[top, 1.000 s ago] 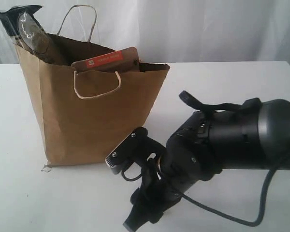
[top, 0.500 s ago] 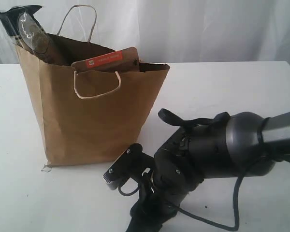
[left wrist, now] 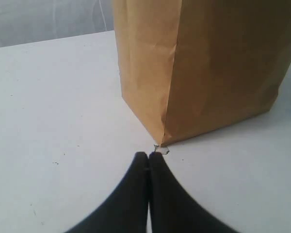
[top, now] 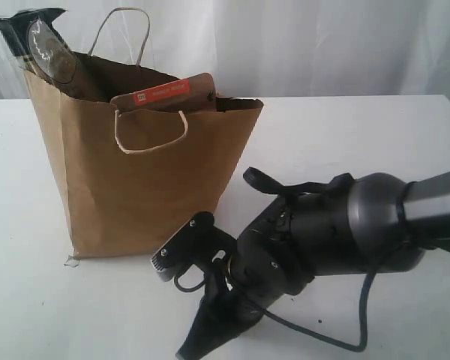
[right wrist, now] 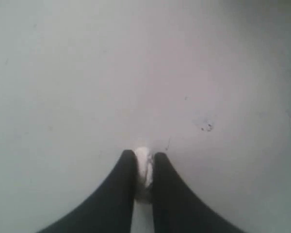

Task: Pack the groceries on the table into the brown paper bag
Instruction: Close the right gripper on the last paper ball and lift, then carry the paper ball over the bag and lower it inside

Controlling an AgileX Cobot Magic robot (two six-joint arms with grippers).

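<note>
Tabletop [top: 345,135]: broad, white, carries everything listed

Brown paper bag [top: 142,195]: upright on the left part of the tabletop, mouth open, pale cord handle [top: 151,142] hanging down its front

Right arm [top: 337,232]: black, lying low over the tabletop just right of the bag, wrist angled down toward the near edge

Long dark-topped packet [top: 49,45]: stands in the bag's far left corner, top well above the rim

Brown orange-labelled pouch [top: 165,94]: inside the bag, upper edge above the rim, apart from both sets of jaws

Left gripper [left wrist: 149,158]: jaws pressed together, empty, tips well above the tabletop

Right gripper [right wrist: 144,162]: jaws narrow, pinching a small white lump [right wrist: 143,170] at the tips, away from the bag

White scrap [left wrist: 161,149]: at the bag's bottom corner
</note>
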